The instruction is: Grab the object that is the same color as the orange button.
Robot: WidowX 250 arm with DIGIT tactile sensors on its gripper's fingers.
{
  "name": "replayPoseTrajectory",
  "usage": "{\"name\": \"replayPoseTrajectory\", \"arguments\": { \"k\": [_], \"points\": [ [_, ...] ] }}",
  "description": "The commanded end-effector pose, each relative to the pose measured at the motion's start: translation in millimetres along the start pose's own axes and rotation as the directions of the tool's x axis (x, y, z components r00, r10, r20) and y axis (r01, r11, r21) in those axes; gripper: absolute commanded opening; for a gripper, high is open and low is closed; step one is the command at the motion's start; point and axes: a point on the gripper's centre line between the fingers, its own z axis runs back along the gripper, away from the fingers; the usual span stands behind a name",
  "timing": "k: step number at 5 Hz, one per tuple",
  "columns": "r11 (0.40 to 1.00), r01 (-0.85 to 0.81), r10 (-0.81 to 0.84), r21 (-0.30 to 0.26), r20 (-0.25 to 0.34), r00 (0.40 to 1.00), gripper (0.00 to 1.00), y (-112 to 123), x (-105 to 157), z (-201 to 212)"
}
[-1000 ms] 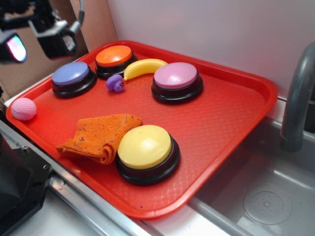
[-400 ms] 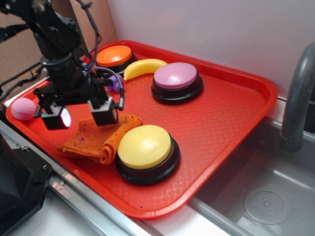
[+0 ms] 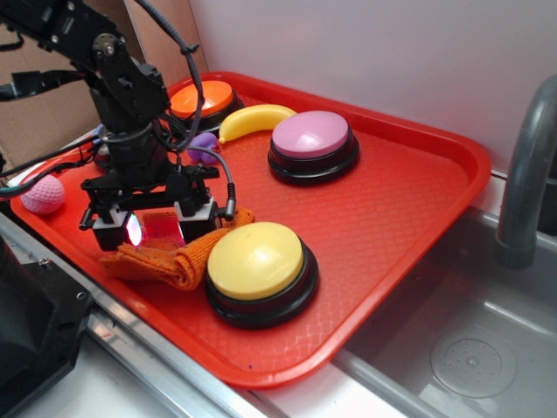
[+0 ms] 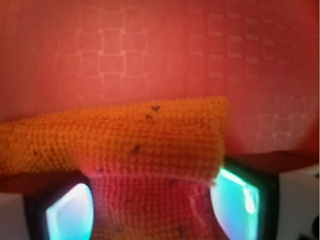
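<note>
The object, an orange knitted cloth (image 3: pixel 165 259) with dark specks, lies folded on the red tray (image 3: pixel 392 200) just left of the yellow button. My gripper (image 3: pixel 157 228) is lowered over it and open, one finger on each side of the fabric. In the wrist view the cloth (image 4: pixel 125 145) fills the gap of the gripper (image 4: pixel 152 210), between the glowing pads (image 4: pixel 67 215), and the pads stand well apart. The orange button (image 3: pixel 202 97) sits at the tray's far left corner, partly hidden behind the arm.
A yellow button (image 3: pixel 257 261) sits right beside the cloth. A pink button (image 3: pixel 311 135), a banana (image 3: pixel 255 117) and a small purple toy (image 3: pixel 204 144) lie farther back. A pink ball (image 3: pixel 42 193) rests at the left edge. A faucet (image 3: pixel 531 165) and sink (image 3: pixel 470 348) are on the right.
The arm came from the upper left, swung over the tray and dropped onto the cloth. The fingers now straddle it lower than 0.4 s ago. The cloth has barely shifted.
</note>
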Motion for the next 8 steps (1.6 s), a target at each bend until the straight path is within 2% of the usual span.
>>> {"name": "replayPoseTrajectory", "arguments": {
  "k": [1,4,6,7,8],
  "points": [
    [1.000,-0.014,0.014,-0.014,0.024,1.000,0.00,-2,14,-3],
    [1.000,-0.004,0.006,-0.029,0.067,0.998,0.00,-9,28,2],
    [0.994,0.109,-0.106,-0.026,0.112,0.988,0.00,-15,33,15],
    [0.983,0.183,-0.179,-0.032,0.106,0.978,0.00,-17,35,25],
    [0.963,0.270,-0.270,0.012,0.112,0.956,0.00,-18,39,47]
  ]
}}
